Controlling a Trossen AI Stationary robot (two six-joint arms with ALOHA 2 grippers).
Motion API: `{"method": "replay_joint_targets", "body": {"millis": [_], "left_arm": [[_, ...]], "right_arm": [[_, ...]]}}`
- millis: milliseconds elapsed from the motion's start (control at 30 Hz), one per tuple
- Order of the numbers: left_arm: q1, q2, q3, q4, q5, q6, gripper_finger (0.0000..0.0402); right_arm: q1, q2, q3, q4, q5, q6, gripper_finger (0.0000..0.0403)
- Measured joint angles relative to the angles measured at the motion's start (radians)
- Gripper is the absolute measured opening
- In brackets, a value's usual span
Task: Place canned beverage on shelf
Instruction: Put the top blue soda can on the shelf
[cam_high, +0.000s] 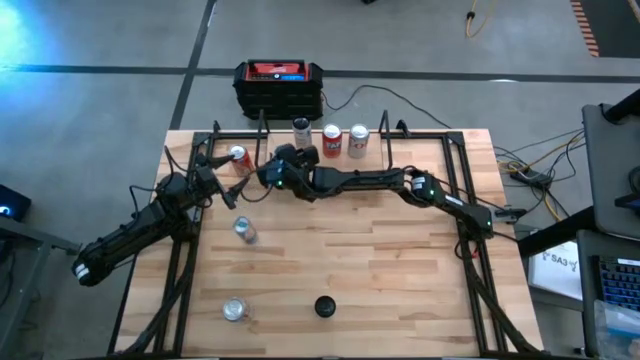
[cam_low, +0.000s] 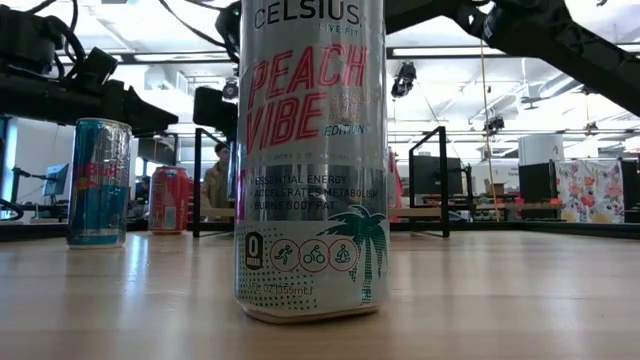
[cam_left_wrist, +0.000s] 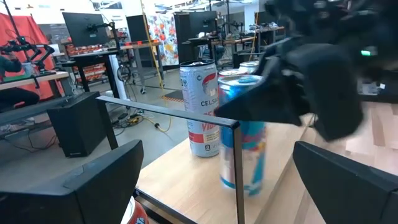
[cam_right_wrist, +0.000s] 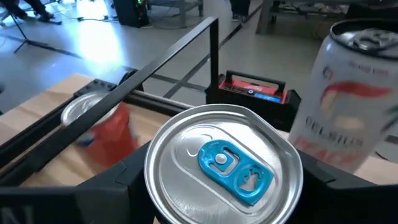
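Observation:
My right gripper (cam_high: 283, 172) is shut on a blue canned beverage (cam_left_wrist: 244, 134) with a silver top and blue tab (cam_right_wrist: 231, 165), at the light-wood shelf (cam_left_wrist: 180, 180) by the table's far edge. The can's base is at the plank behind a black rod upright (cam_left_wrist: 238, 168); I cannot tell whether it touches. A white Celsius can (cam_left_wrist: 200, 106) stands on the shelf just behind, with more cans (cam_high: 344, 140) beside it. My left gripper (cam_high: 213, 172) waits open at the far left, next to a red can (cam_high: 238, 158). My right gripper pinches the blue can's upper wall (cam_right_wrist: 155, 186), just below the rim, between its two fingers (cam_right_wrist: 118, 183), one on each side. The fingers come nearly level from the table's right side, tipped slightly down. The can stays upright in the hold.
A black-and-red box (cam_high: 279, 85) sits on the floor beyond the far edge. Two loose cans (cam_high: 244, 230) (cam_high: 234, 308) are on the left of the tabletop, and a black-topped Celsius can is at the near middle. A black frame (cam_high: 455, 170) runs round the table. Cables lie at the right.

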Motion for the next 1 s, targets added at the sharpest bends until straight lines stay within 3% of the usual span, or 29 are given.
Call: {"method": "replay_joint_targets", "body": {"millis": [433, 1000], "left_arm": [[0.000, 0.000, 0.000, 0.000, 0.000, 0.000, 0.0398], [0.000, 0.000, 0.000, 0.000, 0.000, 0.000, 0.0398]], "right_arm": [[-0.045, 0.001, 0.000, 0.068, -0.088, -0.106, 0.0231], [-0.071, 0.032, -0.003, 0.164, -0.096, -0.227, 0.0233]]}}
